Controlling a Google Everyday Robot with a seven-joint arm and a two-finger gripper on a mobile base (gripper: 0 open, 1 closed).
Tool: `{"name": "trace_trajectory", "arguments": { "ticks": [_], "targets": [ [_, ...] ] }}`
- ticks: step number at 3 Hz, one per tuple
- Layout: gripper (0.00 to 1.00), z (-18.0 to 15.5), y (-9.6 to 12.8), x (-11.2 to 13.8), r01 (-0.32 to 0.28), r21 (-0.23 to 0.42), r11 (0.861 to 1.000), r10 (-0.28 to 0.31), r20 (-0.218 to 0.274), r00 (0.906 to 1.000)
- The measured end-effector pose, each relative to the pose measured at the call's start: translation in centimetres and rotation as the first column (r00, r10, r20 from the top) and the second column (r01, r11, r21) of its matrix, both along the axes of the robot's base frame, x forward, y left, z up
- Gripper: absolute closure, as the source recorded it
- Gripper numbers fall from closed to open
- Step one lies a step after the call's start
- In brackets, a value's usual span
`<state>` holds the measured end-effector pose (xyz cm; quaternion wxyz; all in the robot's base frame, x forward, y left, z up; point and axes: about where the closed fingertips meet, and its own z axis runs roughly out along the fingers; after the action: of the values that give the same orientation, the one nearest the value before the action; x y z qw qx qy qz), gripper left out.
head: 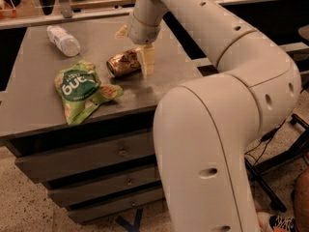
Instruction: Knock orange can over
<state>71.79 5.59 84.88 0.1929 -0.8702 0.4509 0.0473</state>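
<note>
The orange can (122,63) lies on its side on the grey cabinet top (43,100), its silver end pointing left toward the green bag. My gripper (133,52) hangs over the can's right end, with one cream finger (147,62) standing down against the can's right side and the other finger (121,32) behind it. The fingers are apart and hold nothing.
A green snack bag (81,89) lies left of the can, close to it. A clear plastic water bottle (63,40) lies at the back left. The cabinet's right edge is just right of the gripper. My large white arm (212,129) fills the right foreground.
</note>
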Motion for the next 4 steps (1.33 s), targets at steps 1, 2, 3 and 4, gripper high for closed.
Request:
{"name": "trace_trajectory", "arguments": {
  "ticks": [1, 2, 3, 4],
  "targets": [
    [0.00, 0.9, -0.4, 0.2, 0.030, 0.045, 0.999, -0.030, -0.002, 0.9995],
    [0.00, 2.3, -1.9, 0.6, 0.069, 0.119, 0.991, -0.068, -0.009, 0.9976],
    [0.00, 3.9, -4.0, 1.0, 0.132, 0.214, 0.968, -0.129, -0.028, 0.9912],
    [0.00, 5.7, -6.7, 1.4, 0.219, 0.328, 0.919, -0.212, -0.057, 0.9756]
  ]
}}
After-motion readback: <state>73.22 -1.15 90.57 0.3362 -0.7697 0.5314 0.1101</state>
